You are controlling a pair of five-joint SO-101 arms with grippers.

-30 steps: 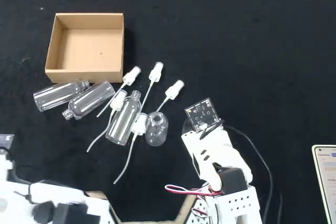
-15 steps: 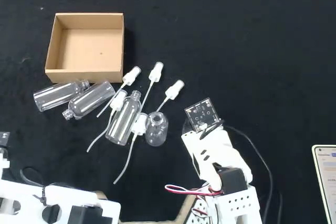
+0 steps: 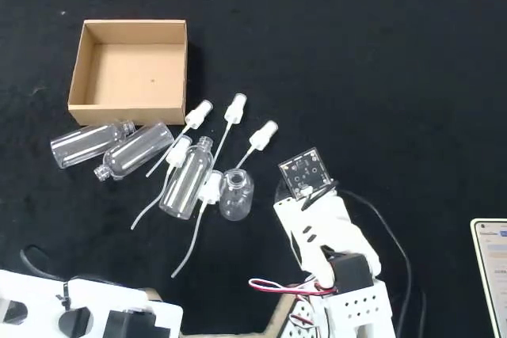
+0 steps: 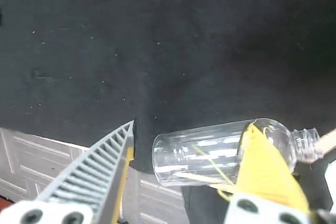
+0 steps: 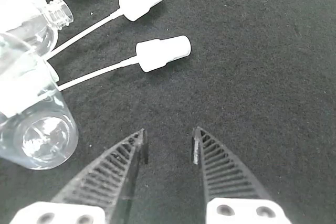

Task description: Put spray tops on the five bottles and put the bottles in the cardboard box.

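Note:
Four clear bottles show in the high view: two (image 3: pixel 87 142) (image 3: pixel 135 150) lie below the cardboard box (image 3: pixel 79 69), one (image 3: pixel 188 178) lies among the spray tops, and one (image 3: pixel 236 193) is beside my right arm (image 3: pixel 321 231). Several white spray tops with long tubes, such as one (image 3: pixel 264 134), are scattered around them. My left gripper (image 4: pixel 191 125) has a clear bottle (image 4: pixel 205 153) between its grey and yellow fingers, hanging over the table's edge. My right gripper (image 5: pixel 168 131) is open just above the cloth, close to a spray top (image 5: pixel 163 53) and a bottle (image 5: pixel 39 135).
The table is covered in black cloth (image 3: pixel 380 77), with wide free room at the right and back. A screen device (image 3: pixel 491 267) lies at the right edge. The left arm's white base (image 3: pixel 79 314) is at the front left corner.
The left arm's white parts at the front left corner have shifted down and to the right, and the piece at the left edge is gone from the high view. The right arm, bottles and tops have stayed put.

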